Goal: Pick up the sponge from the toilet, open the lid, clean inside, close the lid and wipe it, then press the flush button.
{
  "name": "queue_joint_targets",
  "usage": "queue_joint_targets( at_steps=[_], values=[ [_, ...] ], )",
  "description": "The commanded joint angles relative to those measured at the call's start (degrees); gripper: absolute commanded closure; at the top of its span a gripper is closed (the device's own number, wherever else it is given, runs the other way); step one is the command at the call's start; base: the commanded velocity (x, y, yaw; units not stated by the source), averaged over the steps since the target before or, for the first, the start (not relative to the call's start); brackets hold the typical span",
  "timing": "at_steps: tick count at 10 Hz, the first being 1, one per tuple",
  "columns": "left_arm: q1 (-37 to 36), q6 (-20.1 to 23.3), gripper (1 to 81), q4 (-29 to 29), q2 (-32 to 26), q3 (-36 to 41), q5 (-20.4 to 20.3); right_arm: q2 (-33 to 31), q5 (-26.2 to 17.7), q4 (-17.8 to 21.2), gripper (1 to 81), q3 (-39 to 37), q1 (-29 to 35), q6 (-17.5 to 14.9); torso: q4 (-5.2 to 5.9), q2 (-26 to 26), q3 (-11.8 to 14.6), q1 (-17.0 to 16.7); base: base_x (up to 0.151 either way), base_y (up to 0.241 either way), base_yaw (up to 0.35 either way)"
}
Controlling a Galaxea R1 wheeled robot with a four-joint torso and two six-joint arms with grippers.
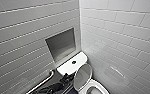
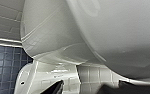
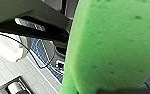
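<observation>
The white toilet (image 1: 72,65) stands in the tiled corner, with a dark flush button (image 1: 74,62) on its tank top. Its oval lid (image 1: 82,76) is raised, leaning back over the open bowl (image 1: 97,89). My left gripper (image 1: 66,79) sits just left of the lid, at the tank's front. In the left wrist view its dark fingers (image 2: 56,88) stand wide apart under the glossy white toilet (image 2: 121,37), with nothing between them. The bright green sponge (image 3: 111,45) looms large in the right wrist view, with my right gripper (image 3: 108,91) shut on it.
A metal grab bar (image 1: 43,82) runs along the left wall beside the tank. A recessed niche (image 1: 61,45) sits in the wall above the tank. White tiled walls close in on both sides. The floor has dark blue tiles (image 2: 1,72).
</observation>
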Motion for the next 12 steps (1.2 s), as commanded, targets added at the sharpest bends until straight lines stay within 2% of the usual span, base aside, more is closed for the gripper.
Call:
queue_joint_targets(
  at_steps=[1,6,7,8,9,10,12],
  values=[
    [-5.15,0.46,1.0,4.65,-1.17,6.65,0.56,-0.37,-2.84,-0.73,81.1,0.52,0.75,0.17,0.00,0.00,0.00,0.00,0.000,0.000,0.000],
    [0.57,0.55,1.0,13.37,-5.48,20.83,-1.29,-0.19,-2.75,-0.64,81.1,-0.71,2.42,0.35,0.00,0.00,0.00,0.00,0.000,0.000,0.000],
    [1.54,0.64,1.0,17.38,-7.05,22.75,-1.12,-0.28,-2.67,-0.73,81.1,-0.71,2.94,0.35,0.00,0.02,0.00,0.00,0.000,0.000,0.000],
    [3.63,0.55,1.0,21.69,-9.50,24.42,-1.02,-0.54,-1.36,-0.64,81.1,-0.80,3.21,0.44,0.00,0.02,0.00,0.00,0.000,0.000,0.000],
    [6.28,0.55,1.0,26.46,-14.35,28.30,-0.85,-1.15,1.88,-0.47,81.1,-1.15,3.65,0.44,0.00,0.02,0.00,0.00,0.000,0.000,0.000],
    [8.30,0.55,1.0,28.84,-18.48,31.20,-1.02,-1.60,3.57,-0.11,81.1,-1.15,4.18,0.61,0.00,0.02,0.00,0.00,0.000,0.000,0.000],
    [13.05,0.55,1.0,32.87,-26.55,37.61,-1.11,-2.91,4.28,-0.02,81.1,-0.10,4.27,0.70,0.00,0.02,0.00,0.00,0.000,0.000,0.000]
  ],
)
